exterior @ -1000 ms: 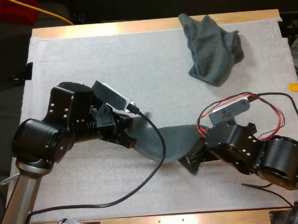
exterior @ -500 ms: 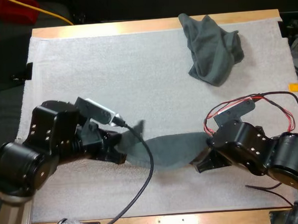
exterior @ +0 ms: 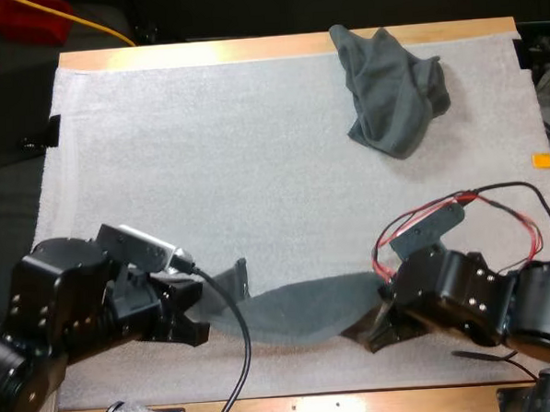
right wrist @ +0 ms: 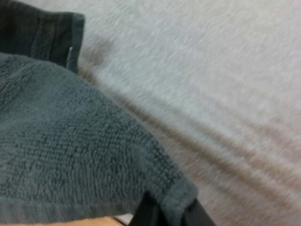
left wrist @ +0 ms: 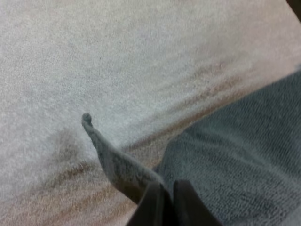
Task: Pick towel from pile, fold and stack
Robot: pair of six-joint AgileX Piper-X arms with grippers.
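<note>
Held towel [exterior: 303, 306]: dark grey-green, it hangs stretched as a long band above the near part of the mat, between the two tools; its middle hangs clear of the mat.
Left end of the held towel: one corner stands up in a tilted point just beside the left tool.
Left tool [left wrist: 168, 190]: its two black fingers are narrow, almost together, and they pinch the towel's edge between them, high over the mat.
Right tool [right wrist: 171, 207]: its fingers press on the hem of the towel's right end from both sides; the cloth bulges away from them in a soft fold.
Crumpled towel [exterior: 394, 94]: same colour, in a loose heap at the far right part of the mat, well apart from the held towel and from both tools.
Mat [exterior: 208, 154]: white, it covers nearly the whole bench.
Bench [exterior: 202, 51]: wooden, its rim shows along the far side and the near side of the mat.
</note>
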